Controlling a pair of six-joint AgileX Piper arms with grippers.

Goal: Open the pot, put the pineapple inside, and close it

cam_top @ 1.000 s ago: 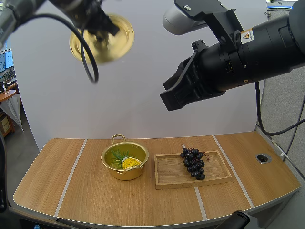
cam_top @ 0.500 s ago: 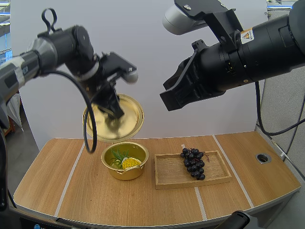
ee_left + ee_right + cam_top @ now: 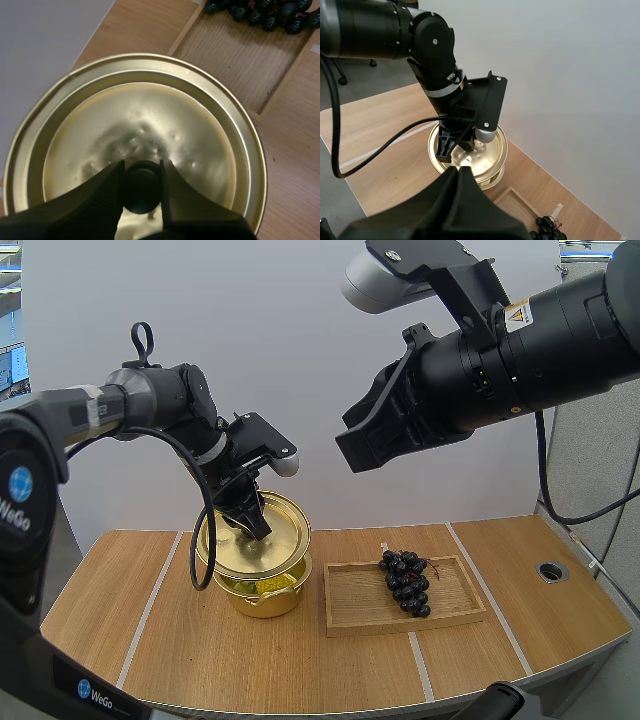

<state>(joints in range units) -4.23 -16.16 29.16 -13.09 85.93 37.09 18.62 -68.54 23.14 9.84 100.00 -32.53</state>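
The gold lid (image 3: 275,540) is held just over the mouth of the gold pot (image 3: 268,598), a little tilted, and hides only part of what is inside. My left gripper (image 3: 248,523) is shut on the lid's black knob (image 3: 142,187), one finger (image 3: 100,197) on each side of it. The lid (image 3: 150,115) spreads wide under those fingers. My right gripper (image 3: 352,452) hangs high above the table, well off the pot, its fingers (image 3: 459,175) lying together as one dark wedge. From there the left gripper (image 3: 452,145) stands on the lid (image 3: 490,155).
A wooden tray (image 3: 350,610) stands just right of the pot with a bunch of dark grapes (image 3: 405,582) on it. A round cable hole (image 3: 552,570) sits near the table's right edge. Bare wood lies left of the pot and along the front.
My left arm has come down from high at the upper left with the lid, which is now just above the pot, the yellow pineapple inside still showing. The right arm has not moved.
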